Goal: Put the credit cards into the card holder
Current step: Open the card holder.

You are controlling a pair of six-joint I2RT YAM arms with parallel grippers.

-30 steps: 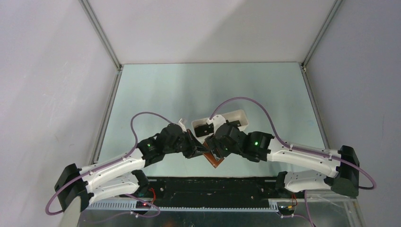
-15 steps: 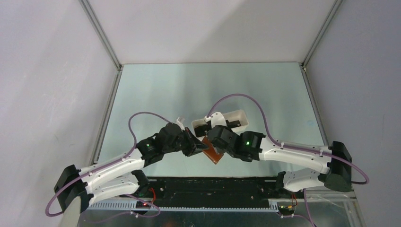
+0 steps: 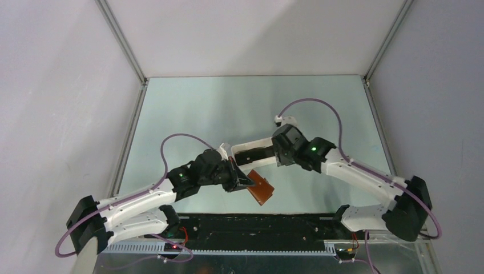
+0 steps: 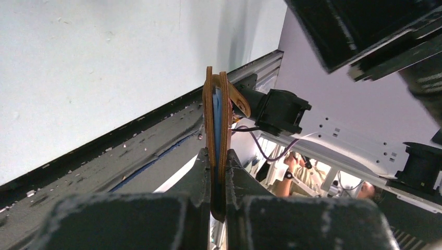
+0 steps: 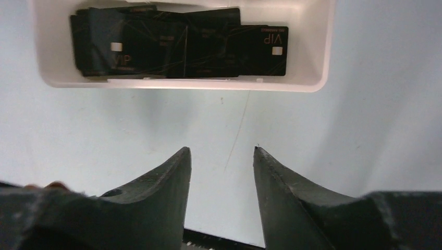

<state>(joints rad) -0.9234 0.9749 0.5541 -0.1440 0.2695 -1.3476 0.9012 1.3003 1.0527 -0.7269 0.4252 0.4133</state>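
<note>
The brown card holder hangs well above the table near the front, folded, and my left gripper is shut on its left edge. Seen edge-on in the left wrist view, the card holder stands upright between the two fingers, a pale blue lining showing between its leather halves. Several black credit cards lie overlapping in the white tray. My right gripper hovers open over bare table just in front of that tray, nothing between its fingers. From above, the right gripper covers the tray's right end.
The white oblong tray lies at mid-table, just behind the card holder. A black rail runs along the near edge between the arm bases. Metal frame posts rise at the back corners.
My right gripper has moved away from the card holder and swung back and to the right, over the tray. The left gripper keeps its hold and has barely moved.
</note>
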